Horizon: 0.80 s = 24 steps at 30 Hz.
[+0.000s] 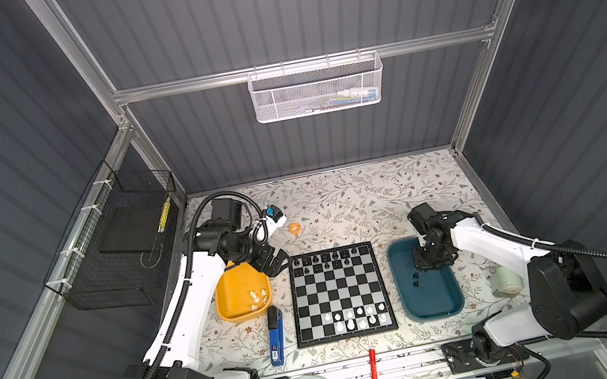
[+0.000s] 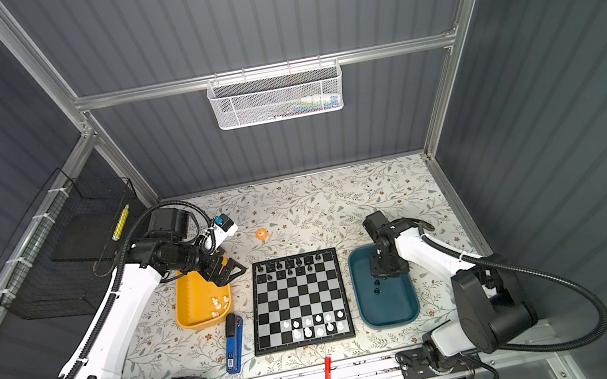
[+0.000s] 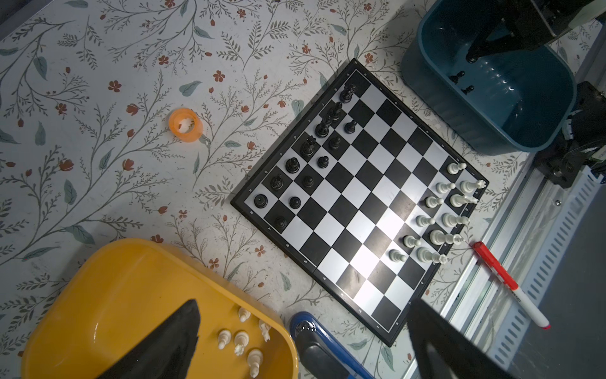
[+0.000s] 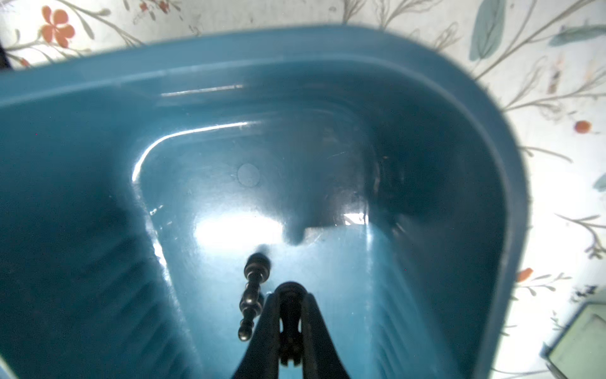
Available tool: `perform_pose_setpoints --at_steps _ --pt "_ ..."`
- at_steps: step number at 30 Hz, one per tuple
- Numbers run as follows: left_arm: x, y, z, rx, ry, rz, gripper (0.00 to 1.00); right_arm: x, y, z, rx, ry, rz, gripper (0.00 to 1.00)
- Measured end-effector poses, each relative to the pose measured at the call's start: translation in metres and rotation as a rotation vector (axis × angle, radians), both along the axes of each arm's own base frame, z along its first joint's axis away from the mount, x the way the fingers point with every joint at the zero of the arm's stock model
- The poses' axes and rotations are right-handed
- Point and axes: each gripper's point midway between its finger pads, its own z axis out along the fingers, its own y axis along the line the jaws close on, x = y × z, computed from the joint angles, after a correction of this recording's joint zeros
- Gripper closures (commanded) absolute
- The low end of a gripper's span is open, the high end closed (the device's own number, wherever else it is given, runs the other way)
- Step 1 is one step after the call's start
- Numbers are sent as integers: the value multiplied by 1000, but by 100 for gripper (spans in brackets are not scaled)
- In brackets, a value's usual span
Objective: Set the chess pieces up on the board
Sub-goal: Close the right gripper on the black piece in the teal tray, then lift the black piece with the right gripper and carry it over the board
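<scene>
Observe that the right claw (image 4: pixel 290 300) is clamped on a black piece (image 4: pixel 290 290) low inside the teal tray (image 4: pixel 295 49), with a loose chessman (image 4: pixel 252 295) lying just beside it. Your left claw (image 1: pixel 277 264) stands wide apart above the yellow tray's (image 1: pixel 228 296) far corner, beside the board (image 1: pixel 338 289). The board lies between both trays, black ranks far, white ranks near.

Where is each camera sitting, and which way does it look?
Top views: high above the arms' bases, looking down at the board, both whole arms showing.
Left wrist: over the yellow tray, facing the board; open left gripper shows.
Right wrist: close over the teal tray, facing its floor; shut right gripper pinches a black piece.
Shared: left wrist and top views all see board and both trays.
</scene>
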Motion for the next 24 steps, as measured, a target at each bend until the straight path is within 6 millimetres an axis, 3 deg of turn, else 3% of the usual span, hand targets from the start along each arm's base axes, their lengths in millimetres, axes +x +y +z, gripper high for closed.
perform_pose_setpoints --at_steps 10,24 --pt "0 0 0 3 -1 2 1 5 2 19 7 -29 10 86" --pt "0 1 0 2 0 4 0 48 35 84 19 -162 101 85"
